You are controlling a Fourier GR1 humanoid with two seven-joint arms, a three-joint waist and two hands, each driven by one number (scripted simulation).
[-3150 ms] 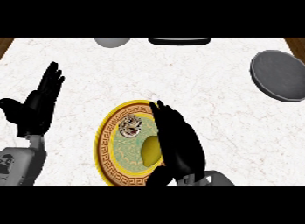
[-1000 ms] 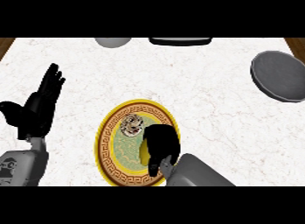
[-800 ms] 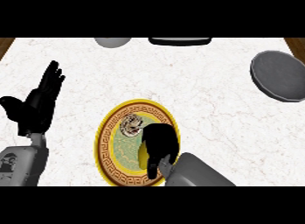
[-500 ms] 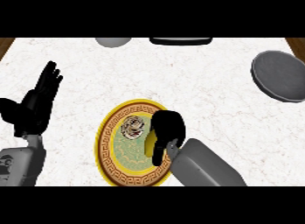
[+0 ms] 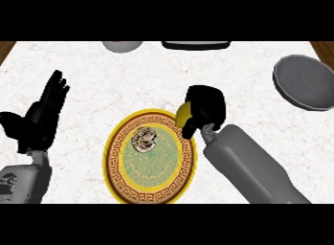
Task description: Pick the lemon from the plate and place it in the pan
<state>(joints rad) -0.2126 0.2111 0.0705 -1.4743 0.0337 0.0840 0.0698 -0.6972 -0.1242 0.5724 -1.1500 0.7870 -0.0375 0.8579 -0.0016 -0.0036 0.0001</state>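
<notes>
Lifted off the plate (image 5: 152,194), the lemon (image 5: 183,113) stands upright in the right hand (image 5: 206,107).

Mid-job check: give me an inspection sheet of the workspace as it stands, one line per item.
Surface: white marbled counter, wood showing at its far corners.
Job's things: lemon held in the right hand over the plate's far right rim; plate, yellow with a patterned border, has a small ornament on it; pan, grey, at the far right, with nothing in it.
Clutter: grey bowl and dark tray at the far edge.
Hands: right hand curled round the lemon; left hand open, resting at the left, fingers up.
Cables: nothing seen.
Surroundings: nothing seen.
</notes>
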